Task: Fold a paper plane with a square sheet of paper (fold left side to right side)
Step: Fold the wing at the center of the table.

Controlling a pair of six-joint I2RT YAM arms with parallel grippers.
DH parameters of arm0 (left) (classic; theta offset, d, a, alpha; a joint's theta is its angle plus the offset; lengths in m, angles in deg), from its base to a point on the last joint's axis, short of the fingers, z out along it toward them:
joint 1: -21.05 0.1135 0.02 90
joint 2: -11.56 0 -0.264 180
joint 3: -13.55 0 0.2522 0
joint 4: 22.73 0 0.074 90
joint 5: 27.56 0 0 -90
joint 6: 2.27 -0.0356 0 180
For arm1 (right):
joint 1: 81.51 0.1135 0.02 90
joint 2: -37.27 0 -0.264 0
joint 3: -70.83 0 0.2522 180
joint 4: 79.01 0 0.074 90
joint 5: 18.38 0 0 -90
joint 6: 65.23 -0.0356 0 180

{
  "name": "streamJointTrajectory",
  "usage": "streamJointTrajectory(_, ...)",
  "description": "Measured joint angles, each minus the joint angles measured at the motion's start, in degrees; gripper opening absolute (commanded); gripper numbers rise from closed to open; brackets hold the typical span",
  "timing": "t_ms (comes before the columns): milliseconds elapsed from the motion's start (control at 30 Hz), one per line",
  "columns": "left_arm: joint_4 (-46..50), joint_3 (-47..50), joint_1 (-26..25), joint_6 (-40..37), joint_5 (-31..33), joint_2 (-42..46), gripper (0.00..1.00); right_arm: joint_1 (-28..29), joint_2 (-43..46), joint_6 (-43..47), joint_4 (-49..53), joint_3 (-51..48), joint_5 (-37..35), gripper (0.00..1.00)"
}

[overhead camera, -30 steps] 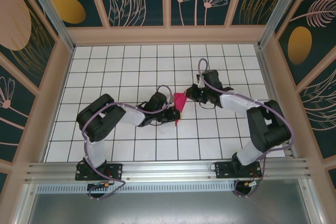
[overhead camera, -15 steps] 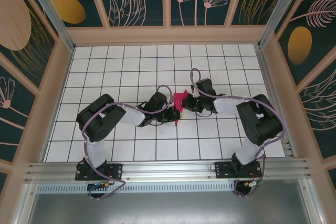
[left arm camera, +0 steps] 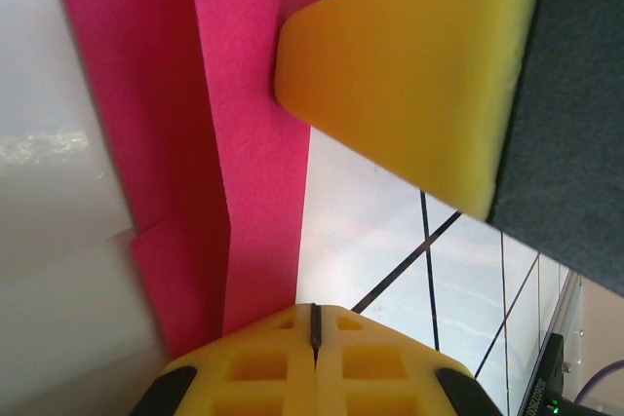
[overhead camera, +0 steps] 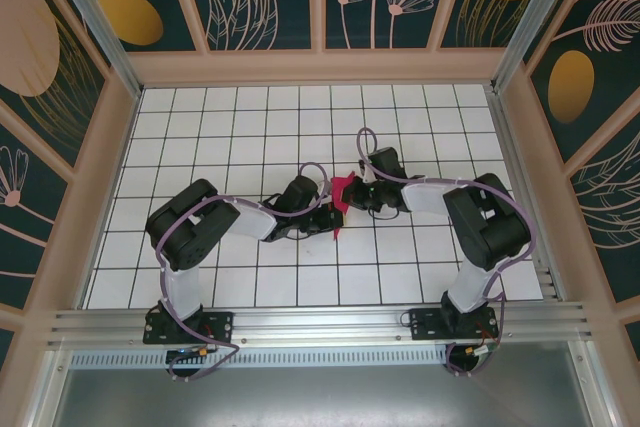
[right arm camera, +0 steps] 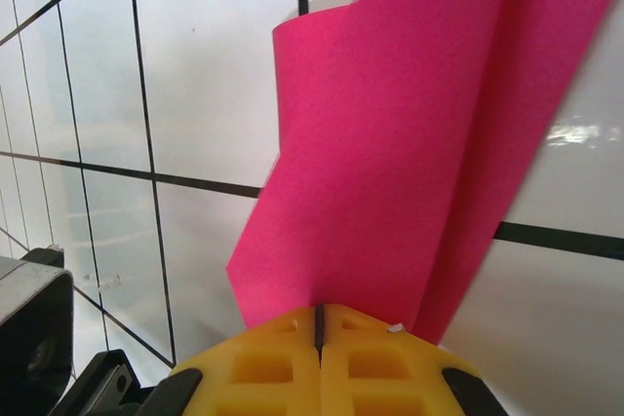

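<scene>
The magenta sheet of paper [overhead camera: 343, 191] lies mid-table, folded into a narrow pointed paper-plane shape between the two grippers. My left gripper [overhead camera: 329, 211] is shut at its left edge. In the left wrist view its tips [left arm camera: 314, 323] rest beside the paper [left arm camera: 249, 143], which runs under the left finger. My right gripper [overhead camera: 356, 193] is shut against the paper's right side. In the right wrist view a flap of the paper [right arm camera: 390, 143] stands up curled from its tips [right arm camera: 319, 323]. The right gripper's yellow finger [left arm camera: 409, 65] touches the paper's edge.
The floor is white tiles with black lines [overhead camera: 250, 127]. Wooden-framed patterned walls [overhead camera: 320, 7] close in the back and both sides. An aluminium rail [overhead camera: 320, 322] runs along the near edge by the arm bases.
The right gripper has swung left and come up against the paper, whose right flap has risen. The left arm has stayed put.
</scene>
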State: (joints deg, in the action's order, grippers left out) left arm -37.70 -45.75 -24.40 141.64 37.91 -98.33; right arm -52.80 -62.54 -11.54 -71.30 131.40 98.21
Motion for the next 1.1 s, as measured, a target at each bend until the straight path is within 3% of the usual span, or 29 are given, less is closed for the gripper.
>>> streamJointTrajectory(567,0.09,0.02,-0.11,0.02,0.44,0.09,0.00,0.48,-4.26,3.13,2.12,3.65,-2.56,0.02)
streamJointTrajectory(1100,0.04,0.17,-0.33,0.00,1.05,0.24,0.00,-4.26,-7.52,6.08,6.12,8.94,-1.20,0.02)
